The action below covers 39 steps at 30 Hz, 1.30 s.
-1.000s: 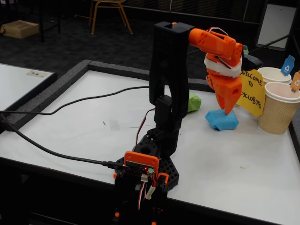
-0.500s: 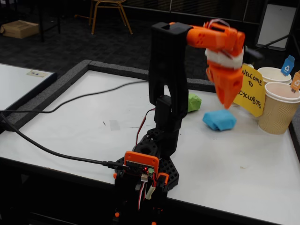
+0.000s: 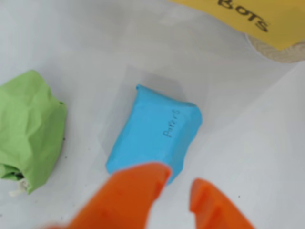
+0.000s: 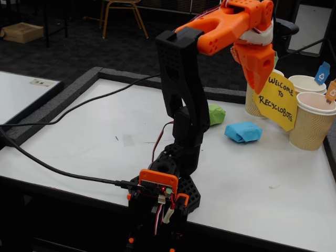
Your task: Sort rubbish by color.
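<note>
Now the gripper (image 4: 259, 86) stands higher than a second ago: it was down at the blue wad (image 4: 243, 131) and has risen clear, with the arm reared up. Jaws are parted a little and hold nothing; in the wrist view the orange fingers (image 3: 133, 195) show a gap, and the blue wad (image 3: 155, 136) lies on the table beyond and below the tips, apart from them. It has shifted slightly. The green wad (image 3: 31, 129) sits off the left finger's side, apart from the blue one. Surface: white table (image 4: 94, 142) with a dark raised border and black cables (image 4: 58, 170). A yellow sign (image 4: 275, 100) and ribbed cups (image 4: 312, 121) stand beside the jaws; a chair (image 4: 123, 13) stands behind.
</note>
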### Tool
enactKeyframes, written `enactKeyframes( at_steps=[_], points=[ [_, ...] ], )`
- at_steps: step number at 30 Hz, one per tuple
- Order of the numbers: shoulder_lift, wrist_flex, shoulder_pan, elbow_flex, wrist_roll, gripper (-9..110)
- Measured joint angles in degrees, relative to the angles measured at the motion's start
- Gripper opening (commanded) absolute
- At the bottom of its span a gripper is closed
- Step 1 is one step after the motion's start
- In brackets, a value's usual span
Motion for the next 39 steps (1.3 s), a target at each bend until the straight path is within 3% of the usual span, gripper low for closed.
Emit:
enactKeyframes(
  at_steps=[14, 26, 33, 39],
  points=[
    [0.4, -16.2, 0.4, 22.2, 0.0, 0],
    [0.3, -20.0, -1.1, 23.4, 2.5, 0],
    [-8.3, -22.8, -4.5, 22.6, 5.3, 0],
    [-12.7, -26.7, -4.6, 20.2, 5.4, 9]
  ],
)
